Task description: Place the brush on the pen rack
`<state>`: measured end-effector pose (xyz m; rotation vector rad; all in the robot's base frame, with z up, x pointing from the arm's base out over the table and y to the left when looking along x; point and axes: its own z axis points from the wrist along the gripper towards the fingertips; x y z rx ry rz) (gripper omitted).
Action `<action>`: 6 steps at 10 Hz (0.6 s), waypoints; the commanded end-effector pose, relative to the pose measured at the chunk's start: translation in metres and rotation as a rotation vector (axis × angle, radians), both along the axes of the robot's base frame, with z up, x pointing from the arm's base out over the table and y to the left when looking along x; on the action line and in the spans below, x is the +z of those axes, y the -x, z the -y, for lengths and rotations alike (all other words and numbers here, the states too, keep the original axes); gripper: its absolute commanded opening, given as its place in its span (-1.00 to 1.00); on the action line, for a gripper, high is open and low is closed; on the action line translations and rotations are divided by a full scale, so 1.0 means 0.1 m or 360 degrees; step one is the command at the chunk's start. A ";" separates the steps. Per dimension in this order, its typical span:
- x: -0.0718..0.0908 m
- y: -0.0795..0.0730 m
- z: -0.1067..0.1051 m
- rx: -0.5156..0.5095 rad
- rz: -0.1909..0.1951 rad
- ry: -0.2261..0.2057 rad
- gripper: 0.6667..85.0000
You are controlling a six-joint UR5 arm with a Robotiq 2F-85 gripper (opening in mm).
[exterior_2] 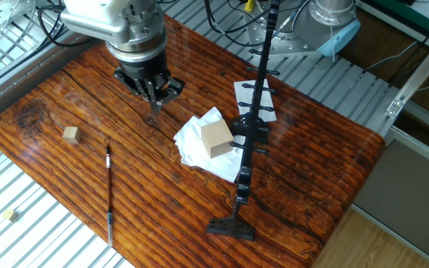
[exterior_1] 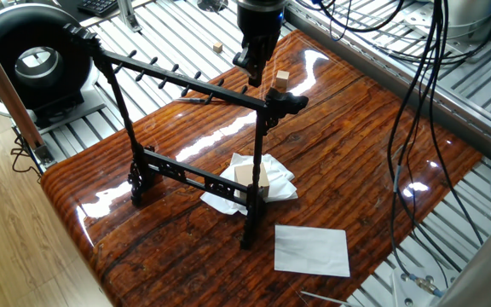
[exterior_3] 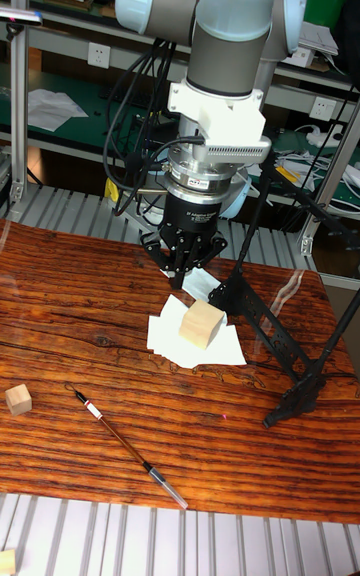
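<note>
Behind the pen rack (exterior_1: 186,128), one view mostly hides the brush (exterior_2: 109,190).

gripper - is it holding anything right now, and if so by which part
Nothing is held. The gripper hangs above the table with nothing between its fingers, and the brush lies flat on the wood, apart from it.

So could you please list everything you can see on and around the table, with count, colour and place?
brush: one, dark and thin, flat on the table near its edge
pen rack: one, black, standing on the table
big wooden block: one, tan, on the crumpled white paper
small wooden cube: one, tan, on the table near the brush
flat white sheet: one, beside the rack's foot
tiny cube: one, pale, on the metal slats off the table
gripper: one, dark, above the table, holding nothing, fingers close together
</note>
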<state>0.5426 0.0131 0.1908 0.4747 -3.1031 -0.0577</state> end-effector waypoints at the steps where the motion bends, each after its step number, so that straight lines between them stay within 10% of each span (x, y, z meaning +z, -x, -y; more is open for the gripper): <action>1: 0.02 -0.07 -0.02 -0.0007 0.0044 -0.0014 -0.98; 6: 0.04 -0.12 -0.09 -0.0016 0.0060 -0.0051 -0.98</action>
